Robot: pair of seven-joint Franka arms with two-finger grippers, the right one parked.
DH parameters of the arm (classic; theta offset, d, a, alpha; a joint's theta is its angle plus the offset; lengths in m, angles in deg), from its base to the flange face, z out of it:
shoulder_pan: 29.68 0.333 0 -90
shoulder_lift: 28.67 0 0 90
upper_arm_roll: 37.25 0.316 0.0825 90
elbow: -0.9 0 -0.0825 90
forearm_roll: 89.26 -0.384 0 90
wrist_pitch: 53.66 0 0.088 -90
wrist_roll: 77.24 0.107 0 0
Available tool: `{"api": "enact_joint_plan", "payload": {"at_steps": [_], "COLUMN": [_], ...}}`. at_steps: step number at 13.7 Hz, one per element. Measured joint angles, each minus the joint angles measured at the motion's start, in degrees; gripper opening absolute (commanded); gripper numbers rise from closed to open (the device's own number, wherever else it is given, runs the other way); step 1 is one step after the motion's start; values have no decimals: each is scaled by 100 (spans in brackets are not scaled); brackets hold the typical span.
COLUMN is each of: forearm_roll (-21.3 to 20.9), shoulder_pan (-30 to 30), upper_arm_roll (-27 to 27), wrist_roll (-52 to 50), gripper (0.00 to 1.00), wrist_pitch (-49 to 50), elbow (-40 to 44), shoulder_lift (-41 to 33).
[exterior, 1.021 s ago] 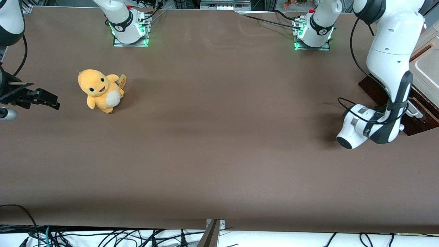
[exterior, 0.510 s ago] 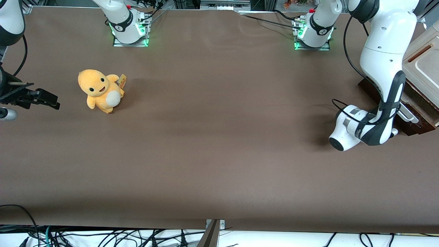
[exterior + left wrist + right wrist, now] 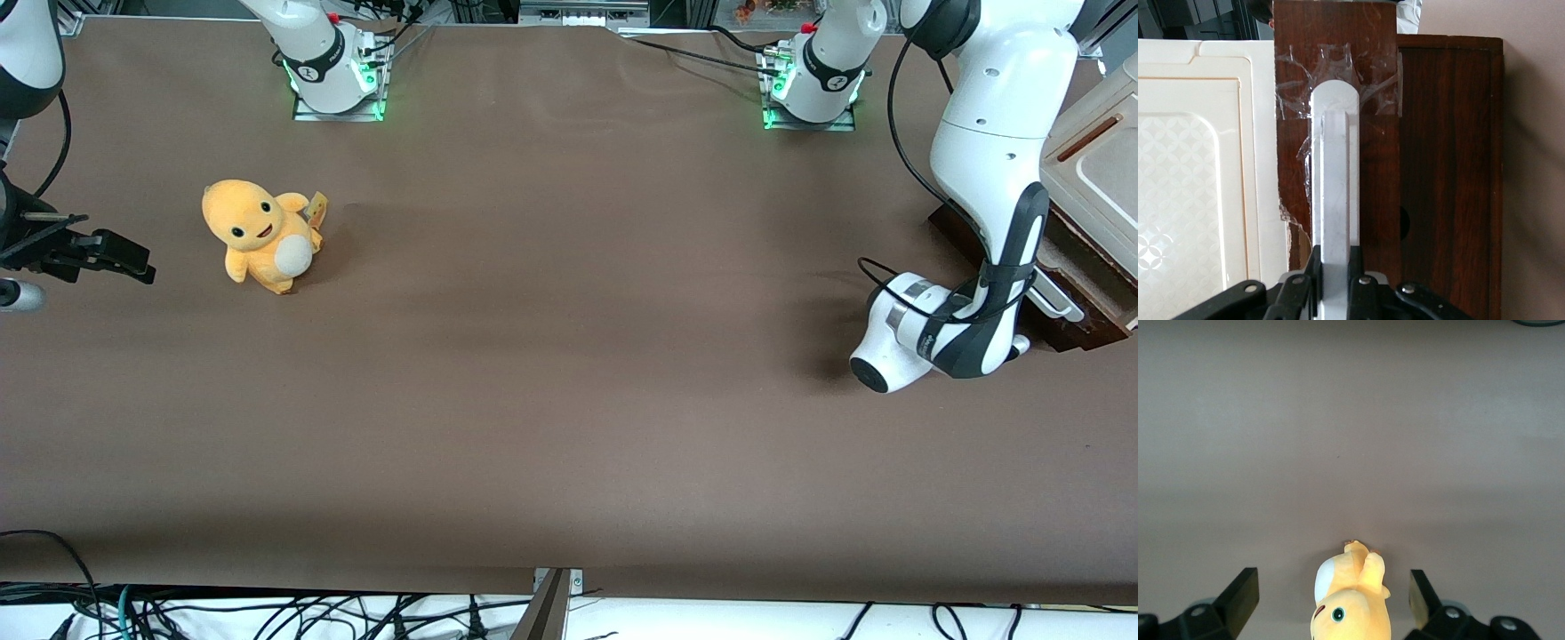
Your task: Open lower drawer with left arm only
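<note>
Big white jointed left arm point(image 3: 996, 178) has slid a bit more toward the table's middle since a second ago, dragging the drawer with it.

So the black two-finger gripper point(image 3: 1336, 287) is clamped narrow on the long white-silver bar handle point(image 3: 1335, 180) of the shallow dark brown wooden lower drawer point(image 3: 1058, 284), a finger point(image 3: 1365, 293) pressed on each side of the bar. The drawer sits at the working arm's end of the table, around 3 o'clock in the front view, poking out under the cream-white panel point(image 3: 1093, 187). The yellow plush toy point(image 3: 258, 236) sits well apart, around 10 o'clock, on the brown table point(image 3: 569, 400).
</note>
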Motion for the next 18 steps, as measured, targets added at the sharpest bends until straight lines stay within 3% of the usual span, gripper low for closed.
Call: {"api": "enact_joint_plan", "payload": {"at_steps": [18], "forearm_roll": [6], "shoulder_pan": [-173], "upper_arm_roll": [-13], "wrist_roll": [-1], "gripper": [0], "wrist_pitch": [-12], "elbow": [102], "shoulder_lift": [113]}}
